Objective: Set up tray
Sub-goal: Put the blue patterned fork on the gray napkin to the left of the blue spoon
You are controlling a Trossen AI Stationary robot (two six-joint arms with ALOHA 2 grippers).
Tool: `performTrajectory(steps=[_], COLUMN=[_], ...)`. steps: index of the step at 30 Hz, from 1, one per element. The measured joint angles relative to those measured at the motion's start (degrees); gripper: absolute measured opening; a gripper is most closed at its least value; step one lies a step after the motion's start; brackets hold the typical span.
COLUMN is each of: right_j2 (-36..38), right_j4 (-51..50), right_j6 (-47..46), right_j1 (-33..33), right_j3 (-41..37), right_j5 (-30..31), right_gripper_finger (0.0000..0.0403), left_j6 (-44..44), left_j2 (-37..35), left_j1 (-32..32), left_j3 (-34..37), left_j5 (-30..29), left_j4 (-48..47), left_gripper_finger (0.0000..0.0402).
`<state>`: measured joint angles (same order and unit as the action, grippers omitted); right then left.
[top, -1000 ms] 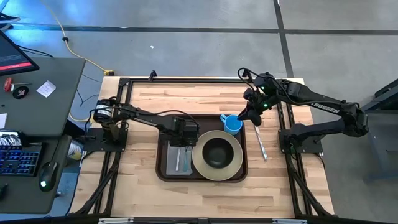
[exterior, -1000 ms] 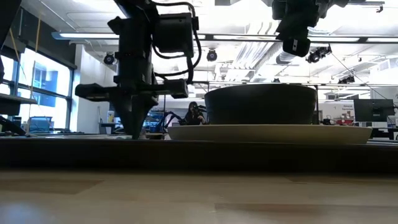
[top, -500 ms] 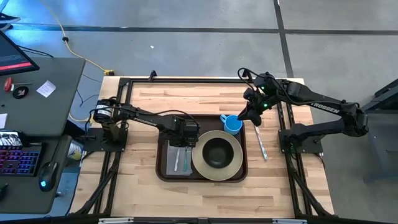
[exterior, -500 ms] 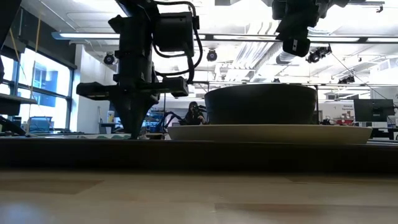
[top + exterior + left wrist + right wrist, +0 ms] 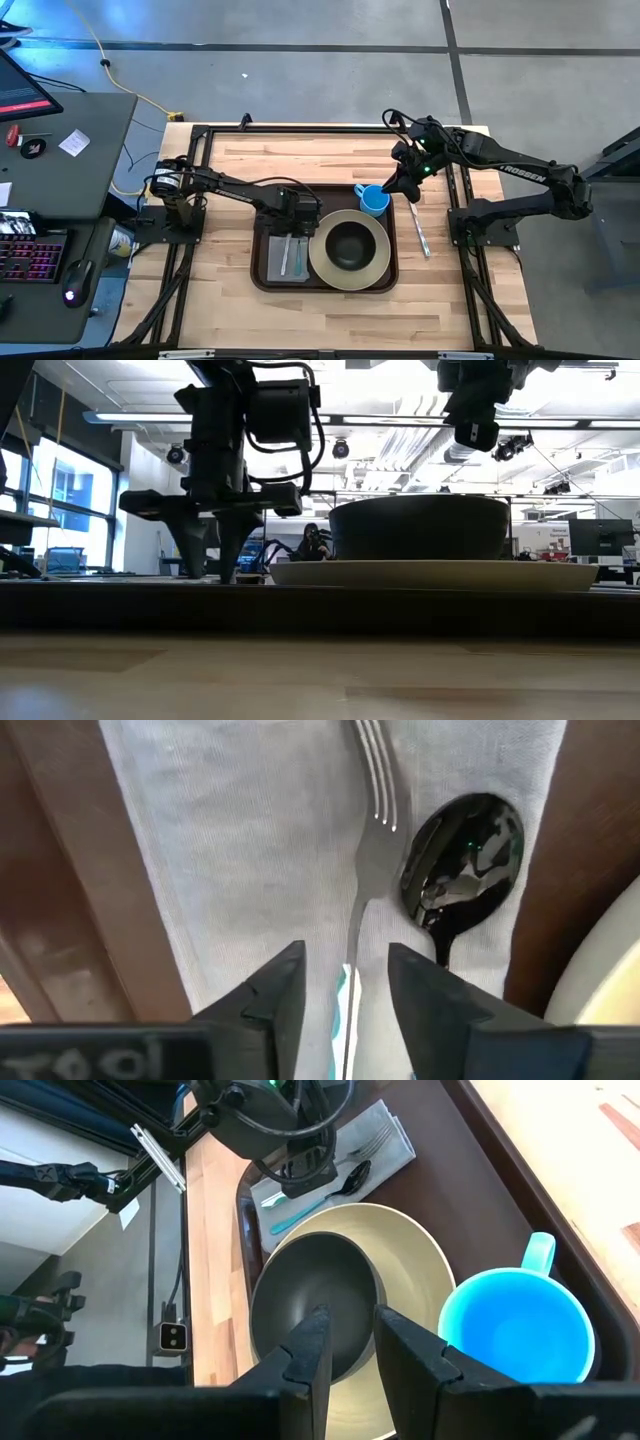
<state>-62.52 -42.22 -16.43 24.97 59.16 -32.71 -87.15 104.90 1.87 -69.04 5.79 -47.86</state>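
The dark brown tray [image 5: 330,195] lies in the middle of the table. On its left part a grey napkin [image 5: 230,850] lies flat, with a fork [image 5: 372,830] and a spoon [image 5: 460,850] on it side by side. A beige plate [image 5: 322,262] with a dark bowl [image 5: 349,245] fills the tray's right part, and a blue cup [image 5: 374,202] stands at its far right corner. My left gripper [image 5: 345,955] points down over the napkin, open, with a finger on either side of the fork's handle and not touching it. My right gripper [image 5: 351,1320] hangs above the cup and bowl, open and holding nothing.
A knife [image 5: 420,232] lies on the bare wood to the right of the tray. Black frame rails run along the table's left, far and right sides. Bare wood lies in front of the tray, toward the near edge.
My left gripper has opened where it stood over the napkin: in the low view its fingertips were together and now stand apart. The fork lies on the napkin between them. The right arm has kept still.
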Motion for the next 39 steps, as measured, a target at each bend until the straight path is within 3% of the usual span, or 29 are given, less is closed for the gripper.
performTrajectory(steps=[8,19,27,34,39], right_j2=[0.0,0.0,0.0,-0.02,-0.02], right_j4=[0.0,0.0,-0.23,-1.11,-2.24], right_j6=[0.0,0.0,0.07,0.2,-0.02], right_j1=[0.0,-0.01,-0.01,-0.02,0.0], right_j3=[-0.07,-0.07,-0.07,-0.07,-0.07], right_j5=[-0.02,-0.02,-0.06,-0.09,-0.11], right_gripper_finger=[0.0071,0.0071,0.0071,0.0071,0.0071], left_j6=[-1.73,-0.76,8.47,25.82,29.52], left_j2=[0.0,-0.62,-4.93,-8.17,-8.0], left_j1=[0.0,0.0,-0.04,-2.13,-4.9], left_j3=[0.0,-0.01,-0.05,0.6,3.41], left_j5=[1.85,2.45,2.39,0.89,2.99], left_j4=[0.94,1.0,0.5,0.25,1.15], left_gripper_finger=[0.018,0.0125,0.0102,0.0101,0.0101])
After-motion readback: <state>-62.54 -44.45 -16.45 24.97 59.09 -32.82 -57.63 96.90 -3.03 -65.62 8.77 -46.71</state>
